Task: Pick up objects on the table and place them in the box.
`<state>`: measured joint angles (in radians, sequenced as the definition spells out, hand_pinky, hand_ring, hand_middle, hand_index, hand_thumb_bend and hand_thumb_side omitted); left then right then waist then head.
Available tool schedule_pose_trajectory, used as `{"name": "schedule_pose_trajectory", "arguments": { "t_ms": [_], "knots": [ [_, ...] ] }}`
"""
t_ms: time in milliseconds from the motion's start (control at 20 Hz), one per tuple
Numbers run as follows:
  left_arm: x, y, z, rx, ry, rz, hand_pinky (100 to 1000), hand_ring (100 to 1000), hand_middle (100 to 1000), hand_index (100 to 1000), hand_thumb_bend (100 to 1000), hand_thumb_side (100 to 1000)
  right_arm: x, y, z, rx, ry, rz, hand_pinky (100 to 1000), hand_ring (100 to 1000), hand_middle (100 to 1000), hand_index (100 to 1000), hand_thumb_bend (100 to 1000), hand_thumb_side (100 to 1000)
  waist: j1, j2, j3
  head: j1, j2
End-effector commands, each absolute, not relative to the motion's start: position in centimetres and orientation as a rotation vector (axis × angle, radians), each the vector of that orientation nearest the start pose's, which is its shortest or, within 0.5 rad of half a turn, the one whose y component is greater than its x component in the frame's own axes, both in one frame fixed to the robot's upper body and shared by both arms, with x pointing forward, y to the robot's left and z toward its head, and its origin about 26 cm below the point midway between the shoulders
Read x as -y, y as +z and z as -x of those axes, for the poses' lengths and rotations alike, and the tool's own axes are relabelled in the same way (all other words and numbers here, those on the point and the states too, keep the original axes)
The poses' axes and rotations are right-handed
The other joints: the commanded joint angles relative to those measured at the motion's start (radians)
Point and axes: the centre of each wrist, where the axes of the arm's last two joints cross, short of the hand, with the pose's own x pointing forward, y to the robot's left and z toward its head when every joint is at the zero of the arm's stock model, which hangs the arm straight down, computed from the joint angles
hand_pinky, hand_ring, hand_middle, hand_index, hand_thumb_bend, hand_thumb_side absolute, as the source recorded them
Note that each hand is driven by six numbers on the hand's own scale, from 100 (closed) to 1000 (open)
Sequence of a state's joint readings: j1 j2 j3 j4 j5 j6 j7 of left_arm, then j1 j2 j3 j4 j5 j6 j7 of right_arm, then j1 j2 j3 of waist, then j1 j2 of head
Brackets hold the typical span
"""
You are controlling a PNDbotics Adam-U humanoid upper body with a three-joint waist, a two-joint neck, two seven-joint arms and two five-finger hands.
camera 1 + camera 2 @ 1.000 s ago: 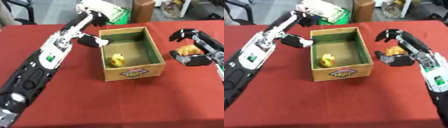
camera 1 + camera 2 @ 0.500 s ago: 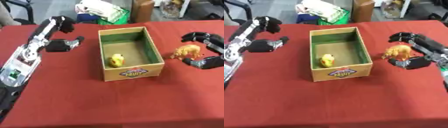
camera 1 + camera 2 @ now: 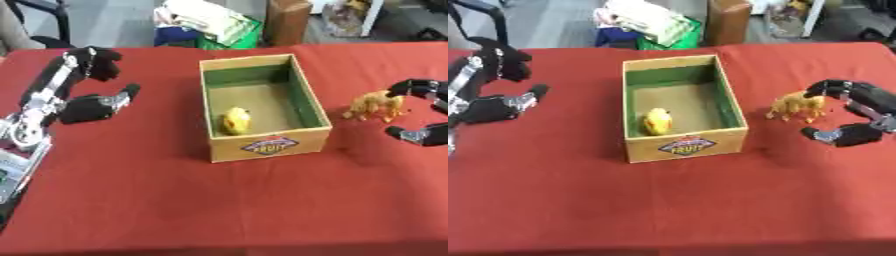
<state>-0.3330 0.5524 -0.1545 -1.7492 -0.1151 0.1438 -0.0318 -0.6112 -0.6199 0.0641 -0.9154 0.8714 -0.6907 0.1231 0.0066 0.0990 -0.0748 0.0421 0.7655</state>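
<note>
Cupping beside the toy animal (image 3: 797, 106)—not touching—the right hand (image 3: 857, 112) spreads; left hand (image 3: 87, 85) unclenched.

Red cloth-covered table (image 3: 175, 210) fills most of view. Beyond far edge, grey floor (image 3: 114, 22). Green crate (image 3: 229, 36) with pale folded items on floor, blue object (image 3: 171, 36) beside it. Brown cardboard carton (image 3: 289, 20) upright near crate. Black chair frame (image 3: 48, 20) at far left. Even, soft light.
</note>
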Motion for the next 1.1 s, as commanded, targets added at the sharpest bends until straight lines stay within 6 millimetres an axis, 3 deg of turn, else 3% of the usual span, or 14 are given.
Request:
{"name": "schedule_pose_trajectory", "arguments": {
  "t_ms": [50,450,1100],
  "knots": [
    [-28.8,16.5,-33.0,1.851,-0.678,-0.418,721,654,564,756,418,237,42.1,10.9,-41.5,1.569,1.599,0.845,764,841,827,860,390,691,0.0,-0.011,0.003,-0.004,0.005],
    [-29.0,15.4,-32.7,1.831,-0.628,-0.412,720,649,558,756,415,236,41.8,10.4,-42.0,1.6,1.505,0.899,735,821,800,837,324,637,0.003,-0.01,0.013,-0.008,0.005],
    [-29.1,14.5,-32.7,1.8,-0.637,-0.402,720,648,559,758,414,241,42.0,12.9,-42.1,1.707,1.408,0.954,725,814,788,828,247,587,0.002,-0.009,0.016,-0.006,0.005]
  ]
}}
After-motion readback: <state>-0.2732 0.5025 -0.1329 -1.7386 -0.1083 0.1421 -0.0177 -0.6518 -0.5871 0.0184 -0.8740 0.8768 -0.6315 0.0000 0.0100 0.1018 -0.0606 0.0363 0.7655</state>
